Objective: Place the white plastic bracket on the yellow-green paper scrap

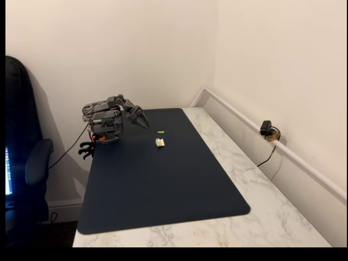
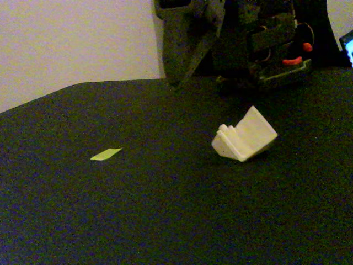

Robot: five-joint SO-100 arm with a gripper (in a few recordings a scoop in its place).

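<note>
The white plastic bracket [image 1: 160, 142] [image 2: 244, 138] lies tilted on the dark mat, free of any hold. The yellow-green paper scrap [image 1: 161, 132] [image 2: 106, 154] lies flat on the mat a short way from the bracket, apart from it. My gripper [image 1: 144, 124] [image 2: 177, 80] hangs at the mat's back corner on the folded arm, its tip pointing down just above the mat. Its jaws look shut with nothing between them. It stands well clear of both the bracket and the scrap.
The dark mat [image 1: 163, 185] covers most of a white marble table [image 1: 261, 179]. Walls stand close behind and to the right, where a small black camera [image 1: 267, 129] sits on a ledge. A dark chair [image 1: 27, 163] is at the left.
</note>
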